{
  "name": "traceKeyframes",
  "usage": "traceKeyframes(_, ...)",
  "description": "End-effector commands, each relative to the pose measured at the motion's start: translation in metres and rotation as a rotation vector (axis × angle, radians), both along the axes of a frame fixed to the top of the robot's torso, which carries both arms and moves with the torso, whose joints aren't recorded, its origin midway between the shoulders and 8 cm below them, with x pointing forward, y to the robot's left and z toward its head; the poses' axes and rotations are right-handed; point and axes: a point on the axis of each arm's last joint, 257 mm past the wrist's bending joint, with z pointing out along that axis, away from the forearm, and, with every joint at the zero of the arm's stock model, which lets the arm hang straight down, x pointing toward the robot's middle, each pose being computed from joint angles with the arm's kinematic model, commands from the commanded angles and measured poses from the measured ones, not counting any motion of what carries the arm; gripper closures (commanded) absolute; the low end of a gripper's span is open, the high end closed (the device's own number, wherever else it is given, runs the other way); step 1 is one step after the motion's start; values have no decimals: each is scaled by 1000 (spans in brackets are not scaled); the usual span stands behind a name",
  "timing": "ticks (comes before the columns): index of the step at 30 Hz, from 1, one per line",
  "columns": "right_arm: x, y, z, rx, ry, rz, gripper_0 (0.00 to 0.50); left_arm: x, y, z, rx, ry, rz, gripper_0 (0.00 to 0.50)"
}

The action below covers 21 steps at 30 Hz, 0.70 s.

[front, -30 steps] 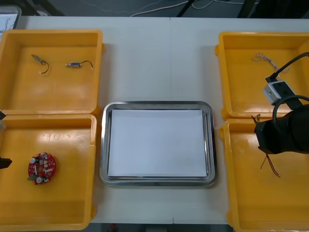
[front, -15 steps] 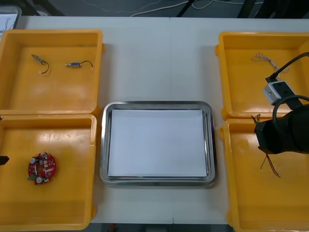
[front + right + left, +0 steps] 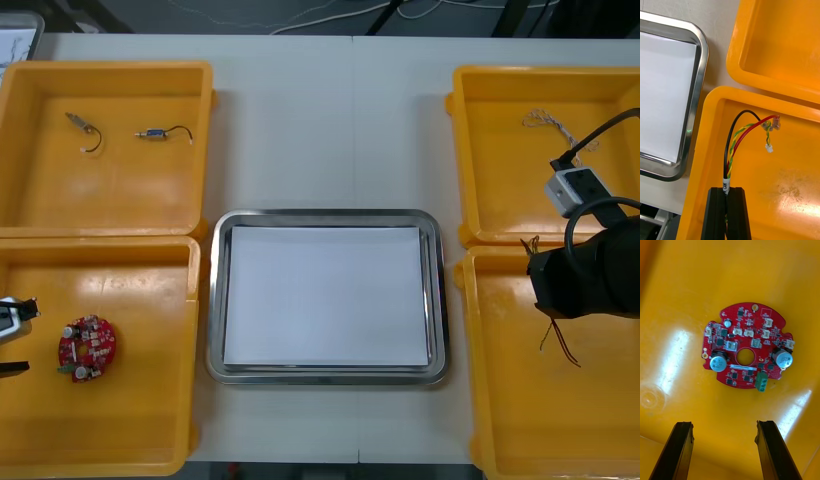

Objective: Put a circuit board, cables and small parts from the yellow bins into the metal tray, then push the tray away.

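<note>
A round red circuit board [image 3: 87, 348] [image 3: 747, 347] lies flat in the near left yellow bin [image 3: 140, 440]. My left gripper [image 3: 14, 338] [image 3: 724, 450] hovers open at that bin's left side, the board just beyond its fingertips [image 3: 681, 442] and nothing between them. My right gripper [image 3: 727, 202] is high above the near right yellow bin [image 3: 520, 430] [image 3: 790, 195], shut on a red and yellow cable [image 3: 747, 138] that has a black strand; the cable's free end [image 3: 560, 345] hangs in the air above the bin. The metal tray [image 3: 325, 222] [image 3: 696, 75], white inside, sits between the bins.
The far left bin [image 3: 110, 205] holds two small metal parts [image 3: 82, 128] [image 3: 160, 132] with short leads. A twisted cable [image 3: 545, 122] lies in the far right bin [image 3: 500, 200]. The right arm's wrist and hose [image 3: 590, 265] cover the two right bins' shared edge.
The left gripper's fingers have come further into view at the left edge, closer to the circuit board. The right arm and its cable have not moved.
</note>
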Motion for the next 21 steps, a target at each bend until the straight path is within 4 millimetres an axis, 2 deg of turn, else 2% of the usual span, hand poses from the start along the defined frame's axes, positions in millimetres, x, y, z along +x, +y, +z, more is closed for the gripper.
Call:
traceKeyframes(1, 2, -1, 12, -19, -35, -15, 500, -23, 13, -18, 6, 68, 72, 0)
traceKeyframes(5, 2, -1, 12, -19, -35, -15, 500, -27, 11, -29, 3, 79, 76, 0)
traceKeyframes(10, 2, -1, 12, -19, -35, -15, 500, -23, 9, -45, 5, 75, 82, 0)
traceKeyframes(21, 2, -1, 12, -19, -35, -15, 500, -16, -12, -55, -4, 73, 45, 0)
